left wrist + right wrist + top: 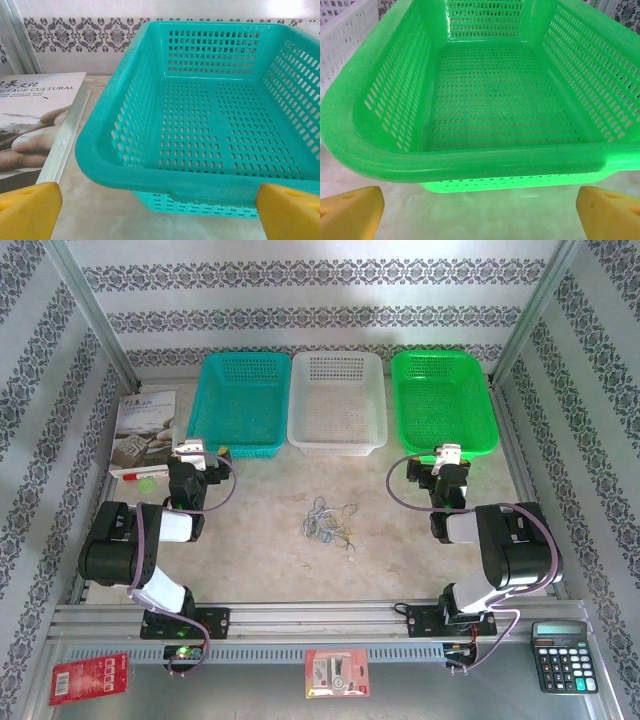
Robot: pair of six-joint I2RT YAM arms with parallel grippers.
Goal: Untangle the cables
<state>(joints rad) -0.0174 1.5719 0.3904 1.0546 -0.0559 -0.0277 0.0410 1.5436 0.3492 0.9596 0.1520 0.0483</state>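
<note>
Fingers [29,212] of both grippers stand spread wide, holding nothing. Centre frame in the top view, the cables [328,522] lie tangled on the table [300,570] between the arms. Beyond, the left gripper [200,451] faces the teal basket [150,175], the right gripper [447,452] the green basket [470,162].

Three baskets line the worktop's [280,560] far edge: one teal basket [240,405], one white basket [337,400], one green basket [444,400]. One tangle of cables [330,520] lies at centre, its wires too fine to count. Also one book [143,428], one red marker [140,476], one calculator [563,656], two red packets [88,678] [337,673] and two robot arms [140,540] [500,540].
</note>
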